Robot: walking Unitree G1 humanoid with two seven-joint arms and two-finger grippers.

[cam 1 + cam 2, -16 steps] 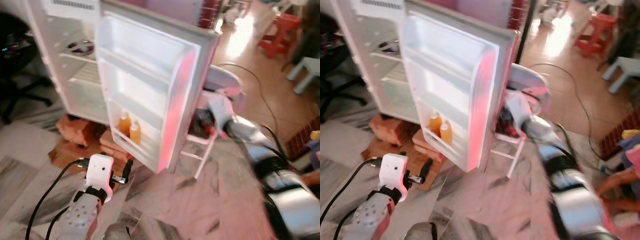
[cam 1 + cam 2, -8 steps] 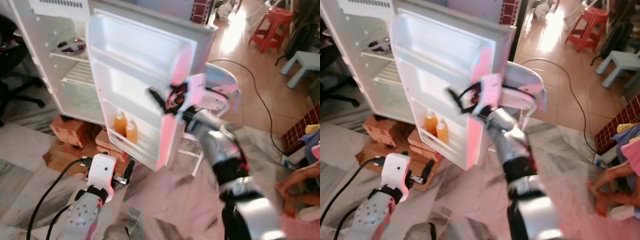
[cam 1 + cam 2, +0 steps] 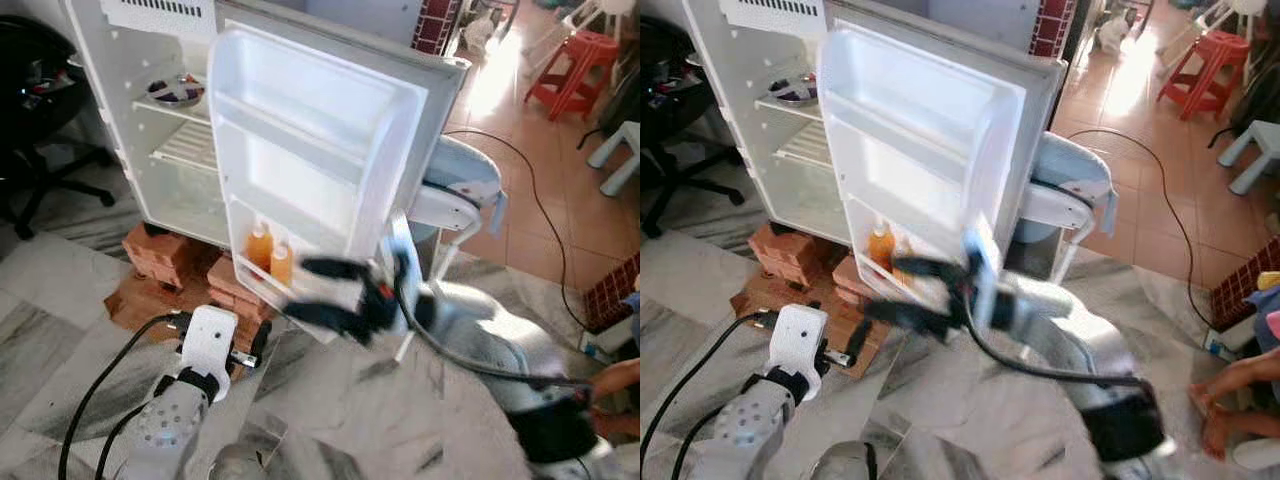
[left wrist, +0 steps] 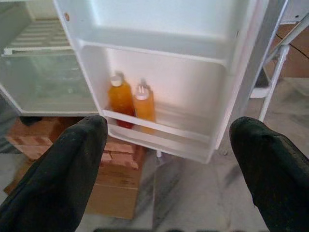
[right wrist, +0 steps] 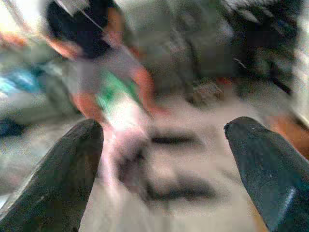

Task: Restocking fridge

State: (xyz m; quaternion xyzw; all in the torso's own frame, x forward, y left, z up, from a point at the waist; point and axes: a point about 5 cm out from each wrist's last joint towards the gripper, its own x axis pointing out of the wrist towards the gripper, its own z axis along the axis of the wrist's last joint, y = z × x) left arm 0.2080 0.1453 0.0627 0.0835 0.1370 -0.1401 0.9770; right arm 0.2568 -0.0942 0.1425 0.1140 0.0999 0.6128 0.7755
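Beyond both pincers stands the fridge (image 3: 150, 120), its door (image 3: 320, 150) swung wide open toward the robot. On an upper wire shelf inside the cabinet sits a small dish (image 3: 178, 93); the fridge rests on a stack of bricks (image 3: 165, 260).

The left gripper (image 4: 159, 159) hangs low in front of the door, its fingers (image 4: 58, 169) spread wide apart and empty. Straight ahead of it, between the two fingers in the wrist view, the two orange bottles (image 4: 129, 101) stand upright and touching side by side in the door's lowest shelf (image 4: 159, 133), behind its low rail.

These look like small plastic juice bottles with narrow capped necks — probably light, fairly stiff, and smooth enough to slip if chilled or damp. The best hold would likely be across the round body below the shoulder; pinching the cap risks tipping one into its neighbour. Because they touch, a finger would need to slide along the outer side of one bottle, and the bottle must lift over the rail before coming out.

To the right, the right gripper (image 3: 310, 290) is badly smeared by motion, reaching across just below and in front of the door's bottom edge. In its wrist view the fingers (image 5: 63, 174) stand well apart with nothing between them — beyond them, a blurred person (image 5: 111, 82) on the floor.
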